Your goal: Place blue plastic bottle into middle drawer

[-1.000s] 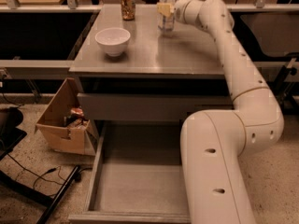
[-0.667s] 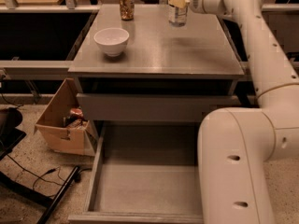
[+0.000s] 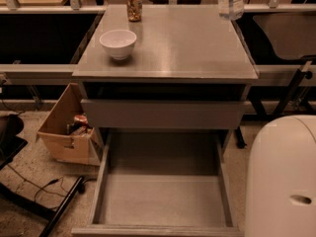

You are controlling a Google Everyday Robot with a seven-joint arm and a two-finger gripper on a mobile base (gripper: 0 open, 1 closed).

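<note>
Starting at the left, a cardboard box (image 3: 61, 137) is seen on the floor beside the table (image 3: 177, 48). A white bowl (image 3: 118, 43) and a patterned can (image 3: 133, 5) are set on the table's left half. Under the top a shut drawer front (image 3: 163, 113) is seen, and below it the middle drawer (image 3: 163, 201) is pulled wide open.

At the top right, only the lower part of the blue plastic bottle (image 3: 230, 1) is seen, over the table's back right corner. It is lifted off the table. The tool is out of view above it, so its grip cannot be seen.

The bottle is likely light, smooth and easily squashed. It is best held gently around its middle.
</note>
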